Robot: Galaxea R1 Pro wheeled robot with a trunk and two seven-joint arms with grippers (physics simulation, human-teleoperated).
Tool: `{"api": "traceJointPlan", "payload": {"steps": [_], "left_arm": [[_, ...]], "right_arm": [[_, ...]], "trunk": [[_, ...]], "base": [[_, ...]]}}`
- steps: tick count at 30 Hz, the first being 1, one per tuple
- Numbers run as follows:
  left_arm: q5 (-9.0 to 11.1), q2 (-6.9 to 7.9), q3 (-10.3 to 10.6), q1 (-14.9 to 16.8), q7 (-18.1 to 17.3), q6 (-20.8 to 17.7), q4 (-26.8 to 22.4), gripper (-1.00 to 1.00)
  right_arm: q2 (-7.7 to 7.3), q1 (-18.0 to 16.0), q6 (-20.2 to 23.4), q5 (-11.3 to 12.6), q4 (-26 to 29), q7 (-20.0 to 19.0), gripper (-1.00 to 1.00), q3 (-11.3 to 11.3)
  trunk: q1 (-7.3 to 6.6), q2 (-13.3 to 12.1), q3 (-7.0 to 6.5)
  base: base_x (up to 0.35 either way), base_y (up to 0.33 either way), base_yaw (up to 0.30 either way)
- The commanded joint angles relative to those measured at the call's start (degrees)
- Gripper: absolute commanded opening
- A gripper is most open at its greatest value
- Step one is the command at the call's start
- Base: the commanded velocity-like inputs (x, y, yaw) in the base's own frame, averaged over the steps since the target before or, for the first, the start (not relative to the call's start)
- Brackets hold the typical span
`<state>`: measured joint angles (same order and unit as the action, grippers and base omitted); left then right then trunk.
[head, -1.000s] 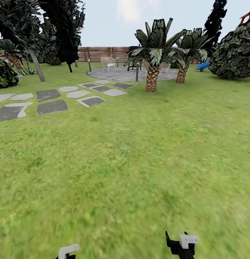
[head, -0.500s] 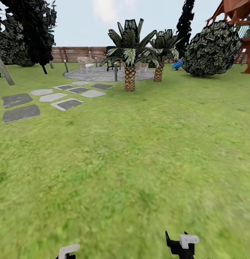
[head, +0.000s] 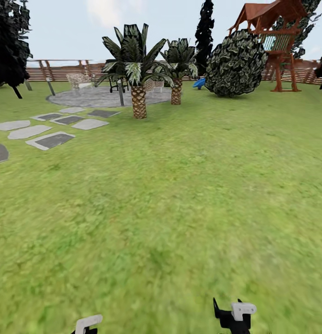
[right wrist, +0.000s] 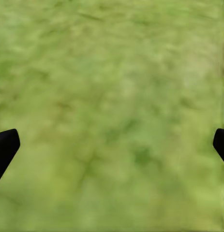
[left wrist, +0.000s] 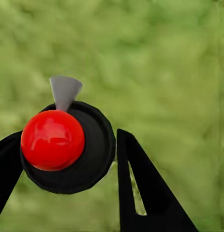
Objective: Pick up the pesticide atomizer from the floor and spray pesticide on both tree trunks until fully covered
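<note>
Black left pincer (left wrist: 63, 164) pinches the pesticide atomizer (left wrist: 68, 145) above grass (left wrist: 165, 63); right pincer (right wrist: 112, 150) spread wide.

Bright, even daylight under a pale hazy sky (head: 179, 28); no distinct light source, hardly any cast shadows on the lawn (head: 179, 185). Sharp enough in the distance: crisp palm fronds (head: 133, 51), clear paving slabs (head: 49, 139). Smeared and blurry across the near grass, worst toward the lower edge of the head view. Soft, out-of-focus grass in both wrist views too. One small glossy highlight on the red cap (left wrist: 52, 140) of the pesticide atomizer, lit from above. Flat black silhouettes for the fingers (right wrist: 4, 147), no surface detail. Slight stretching near the frame corners.
</note>
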<state>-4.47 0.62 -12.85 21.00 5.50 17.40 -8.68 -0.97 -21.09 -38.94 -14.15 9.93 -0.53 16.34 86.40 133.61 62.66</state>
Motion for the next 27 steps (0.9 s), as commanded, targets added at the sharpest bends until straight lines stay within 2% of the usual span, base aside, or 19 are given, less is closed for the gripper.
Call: {"api": "traceJointPlan", "payload": {"steps": [1,27], "left_arm": [[-0.02,0.0,0.01,0.0,0.04,0.0,-0.01,-1.0],[-0.02,0.0,0.01,0.0,0.04,-0.02,-0.02,-1.0]], "right_arm": [[0.0,0.0,0.0,0.0,0.0,0.0,1.0,0.0],[0.0,0.0,0.01,-0.09,0.0,-0.09,1.0,0.0]], "trunk": [[0.0,0.0,0.0],[0.0,0.0,0.0]], "base": [[0.083,-0.273,-0.3],[0.083,-0.273,-0.3]]}}
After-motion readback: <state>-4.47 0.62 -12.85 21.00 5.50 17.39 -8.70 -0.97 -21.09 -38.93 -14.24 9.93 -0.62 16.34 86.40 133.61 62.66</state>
